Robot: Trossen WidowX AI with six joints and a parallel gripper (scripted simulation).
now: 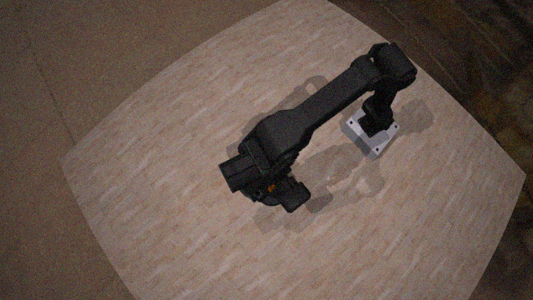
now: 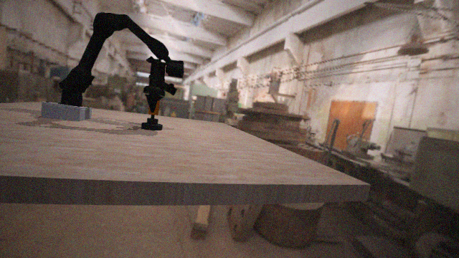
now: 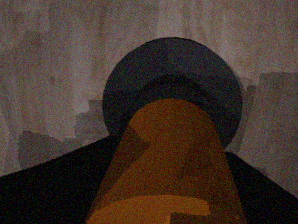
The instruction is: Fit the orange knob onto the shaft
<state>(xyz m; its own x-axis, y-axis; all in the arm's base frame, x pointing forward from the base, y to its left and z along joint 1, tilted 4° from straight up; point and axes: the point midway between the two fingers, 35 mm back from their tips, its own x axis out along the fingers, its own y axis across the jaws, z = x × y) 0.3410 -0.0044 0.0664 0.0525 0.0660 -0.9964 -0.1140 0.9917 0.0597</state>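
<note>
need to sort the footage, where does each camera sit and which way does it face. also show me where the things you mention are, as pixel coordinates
Top: high over the table (image 1: 187, 233), facing down; whole arm and its base (image 1: 377, 149).
Exterior: beyond a table edge, slightly above its top, looking across; arm in profile.
Wrist: on the hand, facing along the fingers; dark fingers, orange knob (image 2: 157, 107) (image 3: 172, 150).
Exterior and wrist share the round pedestal (image 2: 152, 126) (image 3: 172, 56).

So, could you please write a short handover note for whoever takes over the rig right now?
Gripper: shut on the orange knob, upright above the round pedestal.
Pedestal: on the table, in front of the arm.
Done: knob grasped and brought over the pedestal.
Left: match the flats, push the knob fully down, let go.
Unclear: whether the flats line up; the shaft's flat side cannot be seen.
</note>
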